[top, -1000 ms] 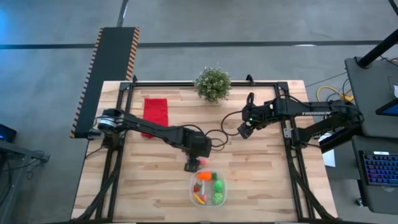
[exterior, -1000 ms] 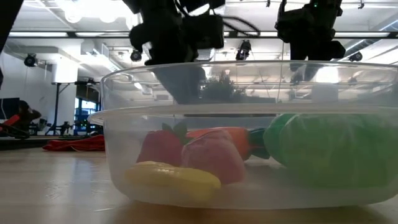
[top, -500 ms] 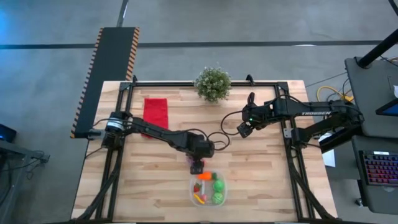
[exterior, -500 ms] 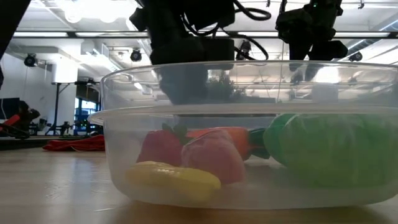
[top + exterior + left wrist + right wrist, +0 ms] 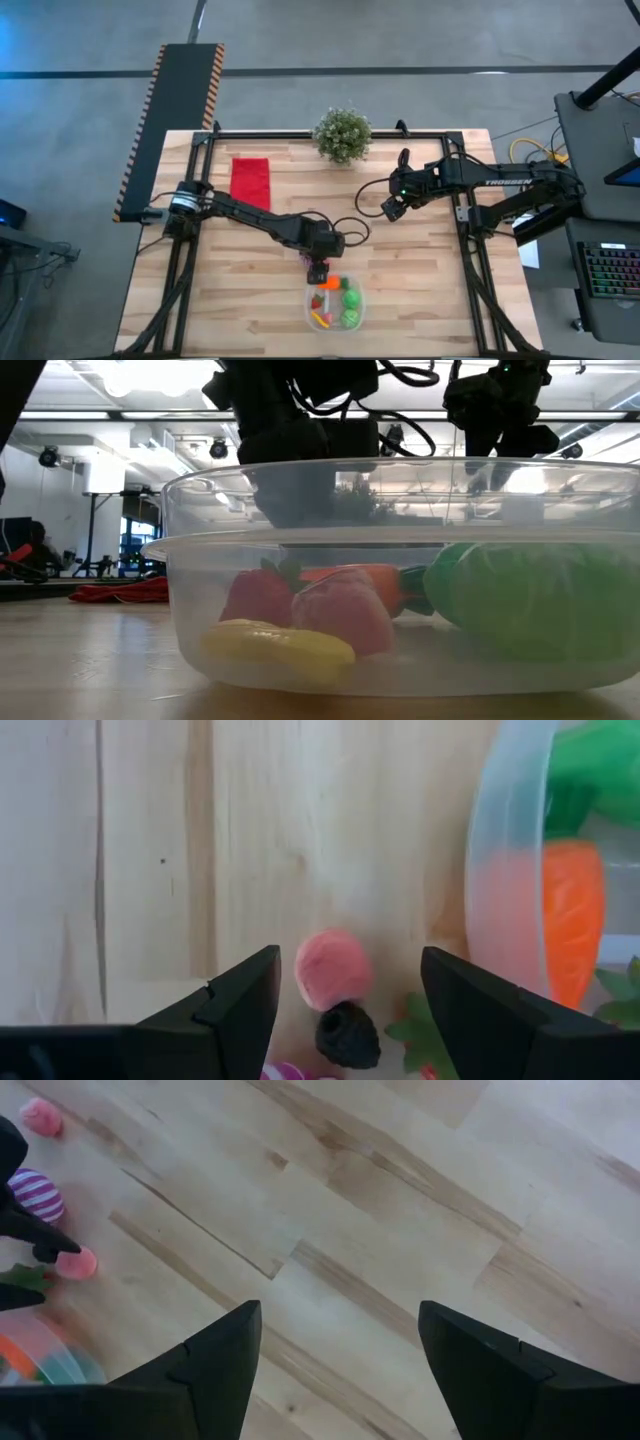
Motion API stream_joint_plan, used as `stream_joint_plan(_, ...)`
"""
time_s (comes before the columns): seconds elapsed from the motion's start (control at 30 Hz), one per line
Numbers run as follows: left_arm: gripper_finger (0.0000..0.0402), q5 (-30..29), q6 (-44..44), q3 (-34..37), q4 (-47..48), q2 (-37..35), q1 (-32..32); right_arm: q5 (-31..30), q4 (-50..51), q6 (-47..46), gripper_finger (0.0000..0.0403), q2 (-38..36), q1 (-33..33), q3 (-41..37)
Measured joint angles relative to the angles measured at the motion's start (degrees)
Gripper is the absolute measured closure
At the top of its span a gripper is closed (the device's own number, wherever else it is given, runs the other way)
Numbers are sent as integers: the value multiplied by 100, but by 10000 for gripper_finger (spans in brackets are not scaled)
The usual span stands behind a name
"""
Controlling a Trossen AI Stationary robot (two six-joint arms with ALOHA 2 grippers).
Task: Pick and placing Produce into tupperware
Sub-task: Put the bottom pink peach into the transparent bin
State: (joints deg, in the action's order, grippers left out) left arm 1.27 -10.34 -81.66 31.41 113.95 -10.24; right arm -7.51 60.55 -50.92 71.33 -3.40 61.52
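The red cloth (image 5: pixel 251 179) lies far on the left side of the table (image 5: pixel 230 280). The left hand (image 5: pixel 317 270) has moved closer to the tub and now hangs at its rim. Its fingers are partly open and hold nothing. Between them lies a pink ball (image 5: pixel 333 969), with a small black piece (image 5: pixel 347 1034) just beside it. That ball looks like the next thing to grab. The tupperware (image 5: pixel 335 303) holds a carrot (image 5: pixel 329 284), green balls (image 5: pixel 352 297) and more. The plant (image 5: pixel 342 134) stands far back. The right hand (image 5: pixel 393 208) waits open and empty, well apart.
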Motion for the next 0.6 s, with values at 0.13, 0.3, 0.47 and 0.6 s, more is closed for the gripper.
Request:
stream_joint_plan(0.13, 173, -25, -1, 150, -142, 2, 10, -2, 0, 36, 140, 0, 0, 0)
stream_joint_plan(0.3, 173, -53, 4, 232, -149, 2, 6, -2, 2, 80, 140, 0, 0, 0)
stream_joint_plan(0.47, 173, -62, 16, 237, -301, 2, 6, -1, 2, 99, 140, 0, 0, -2)
stream_joint_plan(0.6, 182, -91, 18, 235, -451, 2, 6, 0, 2, 92, 140, 0, 0, -2)
